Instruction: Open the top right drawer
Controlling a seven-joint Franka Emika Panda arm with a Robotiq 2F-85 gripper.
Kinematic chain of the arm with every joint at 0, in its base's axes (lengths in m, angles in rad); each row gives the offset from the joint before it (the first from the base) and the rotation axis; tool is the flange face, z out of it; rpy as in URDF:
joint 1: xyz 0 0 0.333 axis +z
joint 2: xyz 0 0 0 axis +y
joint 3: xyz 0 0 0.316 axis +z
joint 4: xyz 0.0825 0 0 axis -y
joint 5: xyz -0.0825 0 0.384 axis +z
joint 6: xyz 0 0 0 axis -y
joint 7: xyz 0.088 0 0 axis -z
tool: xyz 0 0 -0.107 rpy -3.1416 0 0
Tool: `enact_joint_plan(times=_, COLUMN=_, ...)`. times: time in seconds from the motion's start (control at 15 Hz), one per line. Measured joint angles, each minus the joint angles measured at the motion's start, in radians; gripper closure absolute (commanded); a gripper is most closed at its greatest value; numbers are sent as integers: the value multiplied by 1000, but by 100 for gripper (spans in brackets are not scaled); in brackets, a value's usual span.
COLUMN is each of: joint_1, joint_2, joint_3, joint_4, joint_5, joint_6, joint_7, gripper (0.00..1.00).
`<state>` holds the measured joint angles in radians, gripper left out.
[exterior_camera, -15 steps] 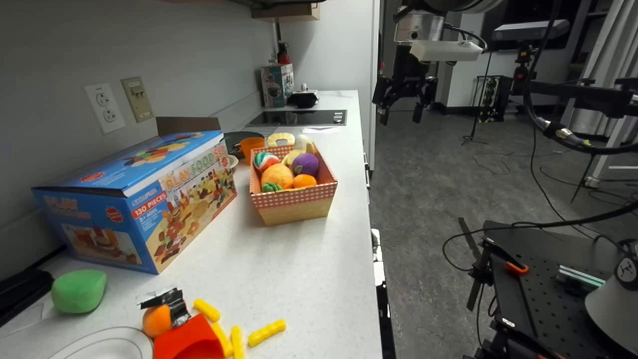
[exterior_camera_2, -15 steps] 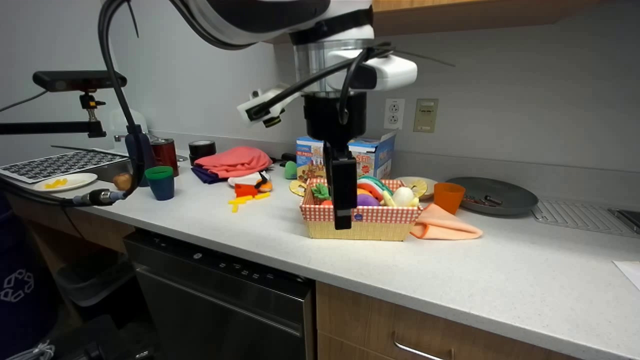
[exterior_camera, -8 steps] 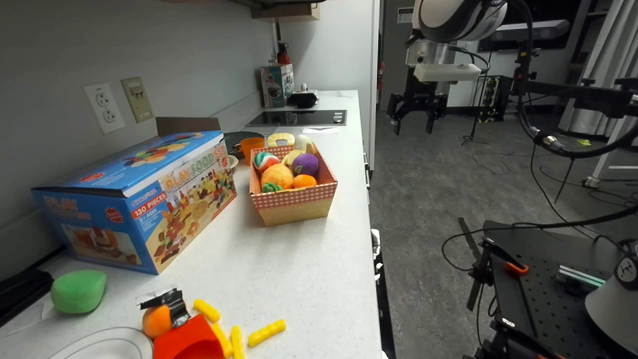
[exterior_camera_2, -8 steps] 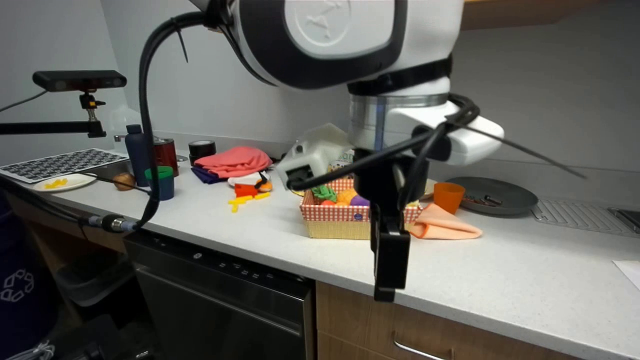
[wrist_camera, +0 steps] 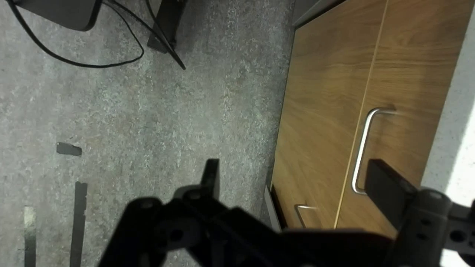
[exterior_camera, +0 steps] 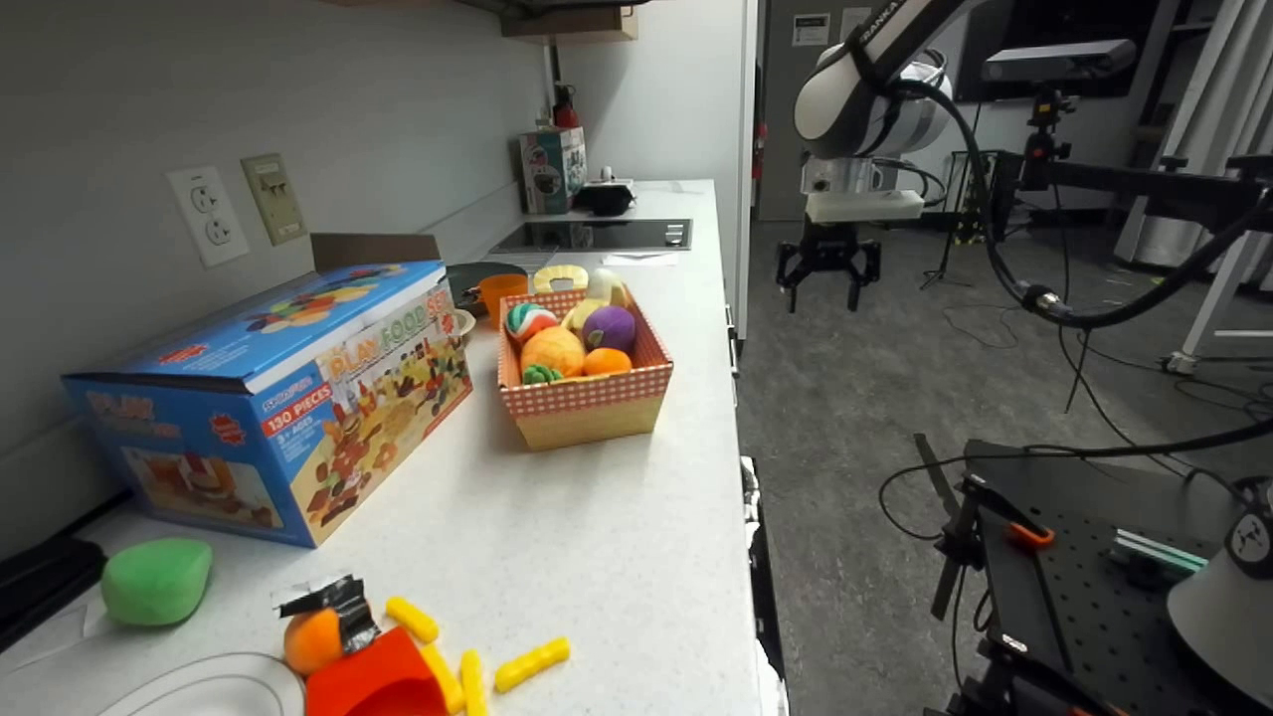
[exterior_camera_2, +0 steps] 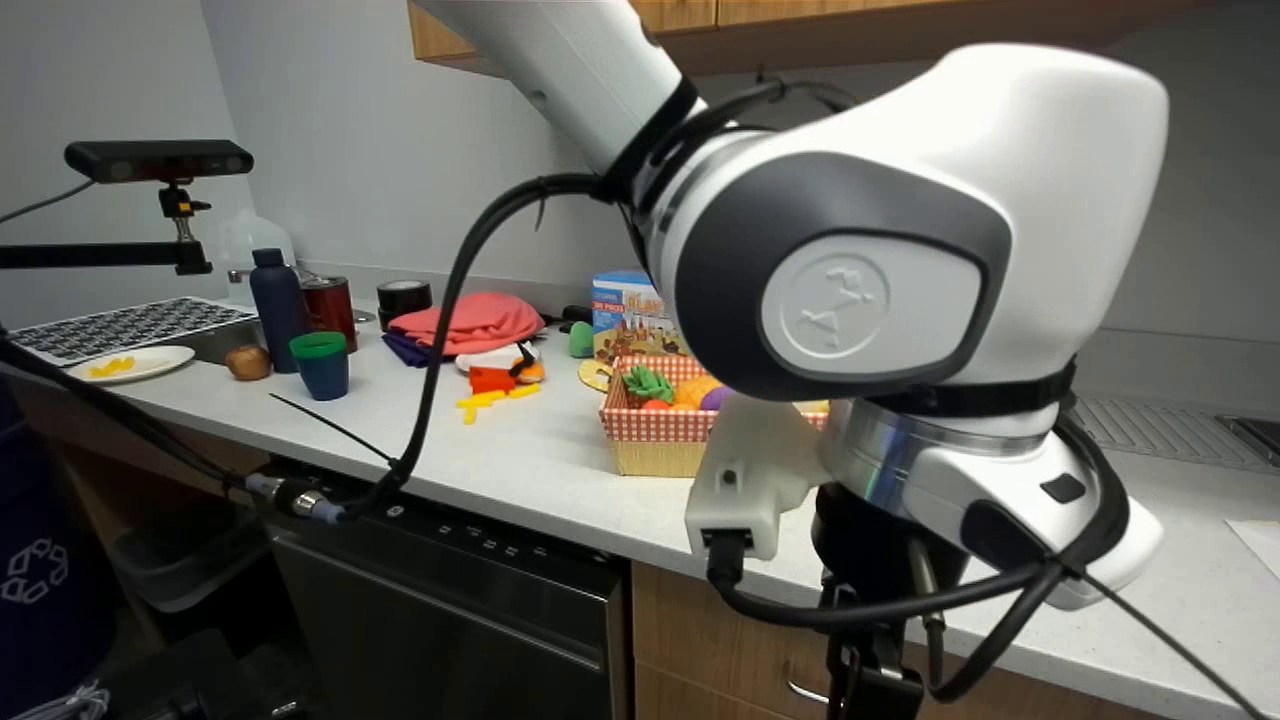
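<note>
The top right drawer (wrist_camera: 415, 81) sits just under the counter. Here its front is brown wood grain with a silver bar handle (wrist_camera: 363, 148), and it looks shut. Its front (exterior_camera_2: 715, 625) and part of its handle (exterior_camera_2: 805, 692) also show in an exterior view. My gripper (wrist_camera: 295, 163) is open with nothing between its fingers. In the wrist view one finger overlaps the near end of the handle, and the other is over the floor; it does not touch. In an exterior view the gripper (exterior_camera: 823, 296) hangs pointing down beside the counter, over the floor side.
The white counter (exterior_camera_2: 560, 470) edge is close to the gripper. A checkered fruit basket (exterior_camera: 587, 418) and a play food box (exterior_camera: 288, 398) stand on it. A black dishwasher (exterior_camera_2: 450, 600) is beside the drawer. A lower front has its own handle (wrist_camera: 300, 213). Cables hang from the arm.
The arm has come down and moved to the right along the counter. The gripper has gone from in front of the basket to just above the counter's height. It stays open.
</note>
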<state>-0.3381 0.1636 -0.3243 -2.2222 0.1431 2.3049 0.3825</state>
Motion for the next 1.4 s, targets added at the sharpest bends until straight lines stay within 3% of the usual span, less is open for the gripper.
enact_joint_plan(times=0.27, joint_1=0, joint_2=88, joint_3=1, joint_4=62, joint_5=48, joint_6=-12, joint_7=-24, gripper=0)
enact_joint_plan(times=1.07, joint_1=-17, joint_2=126, joint_3=-12, joint_4=48, joint_5=50, joint_6=5, joint_7=-36, gripper=0)
enact_joint_plan(times=1.4, joint_1=-60, joint_2=172, joint_3=-2, joint_4=40, joint_5=174, joint_6=32, joint_7=-155, gripper=0)
